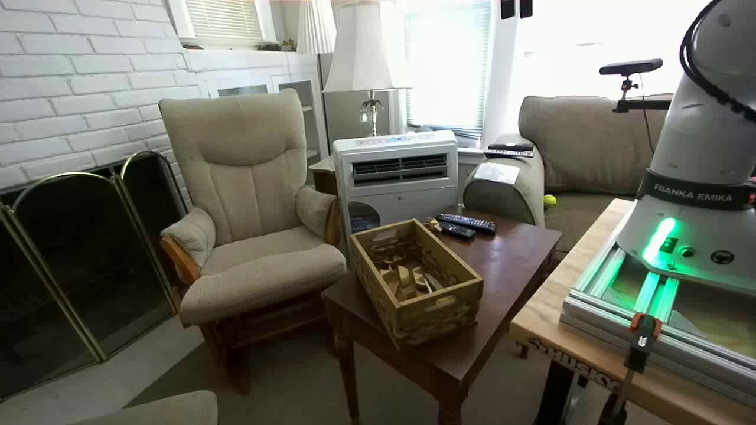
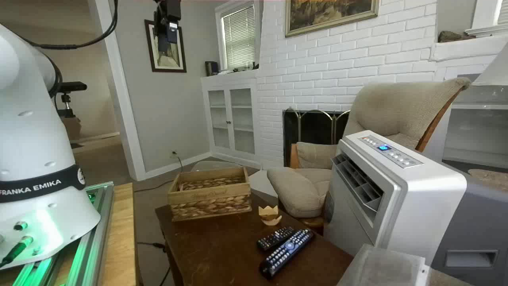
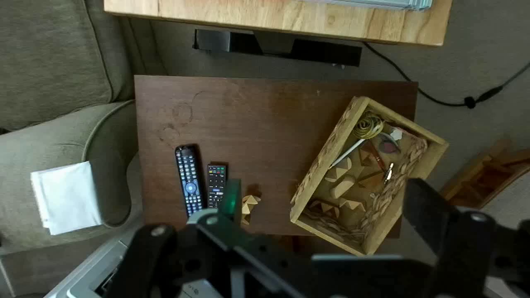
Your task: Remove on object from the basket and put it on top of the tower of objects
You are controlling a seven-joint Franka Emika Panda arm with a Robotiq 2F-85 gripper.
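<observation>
The brown woven basket (image 3: 319, 179) with a wooden rim rests on the dark table in all views. Inside lie several pale wooden blocks (image 3: 343, 187), a yellow coil (image 3: 367, 126), a white stick (image 3: 348, 152) and small odds and ends. Beside the basket, the tower (image 2: 268, 211) is a zigzag wooden piece sitting on a curved one; in an exterior view the tower (image 1: 434, 224) is partly hidden behind the basket's rim. My gripper (image 3: 325, 199) hangs high above the table, its fingers wide apart and nothing between them. At the top of an exterior view the gripper (image 2: 166, 33) points down.
Two remotes (image 2: 287, 250) (image 2: 275, 238) lie close to the tower on the table (image 2: 206, 246). A white ribbed appliance (image 1: 398, 171) stands behind the table, next to an armchair (image 1: 254, 236). The robot's wooden bench (image 3: 285, 16) runs along the table's opposite side.
</observation>
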